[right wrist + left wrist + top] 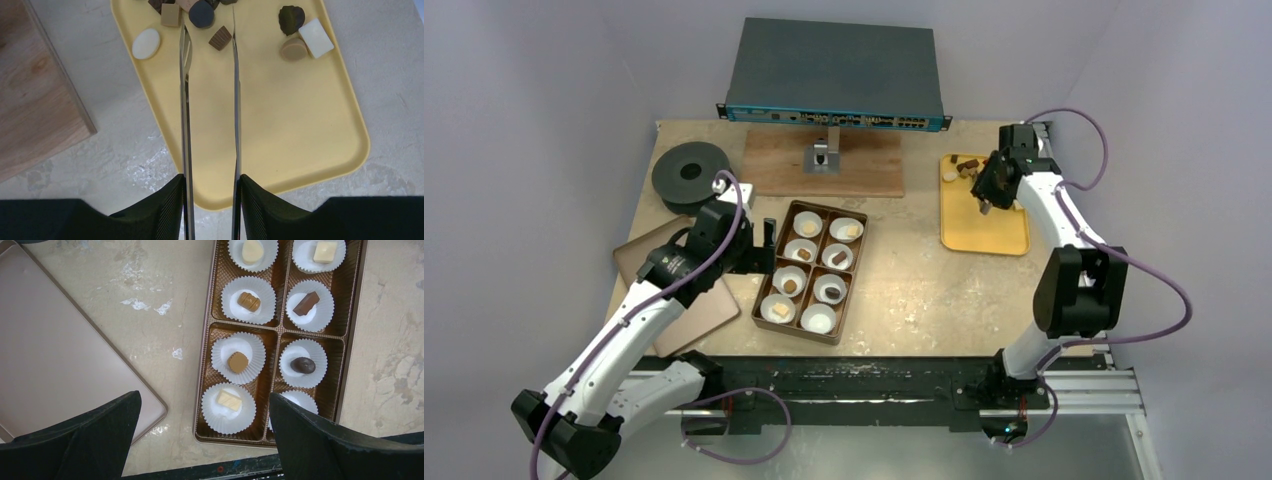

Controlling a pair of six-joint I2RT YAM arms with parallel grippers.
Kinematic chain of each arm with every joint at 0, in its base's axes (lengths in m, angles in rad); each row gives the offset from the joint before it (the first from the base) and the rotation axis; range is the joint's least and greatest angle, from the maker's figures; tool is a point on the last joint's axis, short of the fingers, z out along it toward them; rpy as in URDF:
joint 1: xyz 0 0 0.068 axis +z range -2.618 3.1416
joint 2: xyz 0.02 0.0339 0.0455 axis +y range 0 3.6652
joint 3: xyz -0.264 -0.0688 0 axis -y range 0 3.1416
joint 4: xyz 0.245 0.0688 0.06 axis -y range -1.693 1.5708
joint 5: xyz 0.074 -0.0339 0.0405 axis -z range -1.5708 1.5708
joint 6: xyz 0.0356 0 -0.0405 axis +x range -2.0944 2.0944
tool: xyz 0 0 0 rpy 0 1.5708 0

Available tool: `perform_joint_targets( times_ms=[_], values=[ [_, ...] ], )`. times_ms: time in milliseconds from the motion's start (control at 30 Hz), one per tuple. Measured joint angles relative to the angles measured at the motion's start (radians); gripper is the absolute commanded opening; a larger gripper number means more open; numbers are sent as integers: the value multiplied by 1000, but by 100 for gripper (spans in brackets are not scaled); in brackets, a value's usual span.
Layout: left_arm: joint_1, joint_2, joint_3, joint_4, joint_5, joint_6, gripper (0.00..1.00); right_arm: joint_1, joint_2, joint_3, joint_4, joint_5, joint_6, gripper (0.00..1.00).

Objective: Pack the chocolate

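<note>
The brown box [206,365] holds white paper cups, several with a piece of chocolate [238,362] inside; the near right cup [819,318] looks empty. My left gripper [204,400] hangs open by the box's left edge, beside the box in the top view [759,245]. My right gripper [211,180] is shut on metal tongs [186,100], whose two blades stand apart over the yellow tray [300,125]. Loose chocolate lies at the tray's far end; a brown ridged piece [220,37] sits between the blade tips. From above, the right gripper [994,185] is over that tray's far right.
A flat tan lid [50,340] lies left of the box. A black roll [690,175] sits at the back left, a wooden board [824,165] with a small stand and a network switch [834,75] at the back middle.
</note>
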Motion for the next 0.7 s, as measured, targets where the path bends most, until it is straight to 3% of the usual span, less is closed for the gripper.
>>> perform_joint_targets(
  times_ms=[700],
  values=[
    [0,17,0,0,0,0,100,1,82,-3,29,3,-11,33]
  ],
)
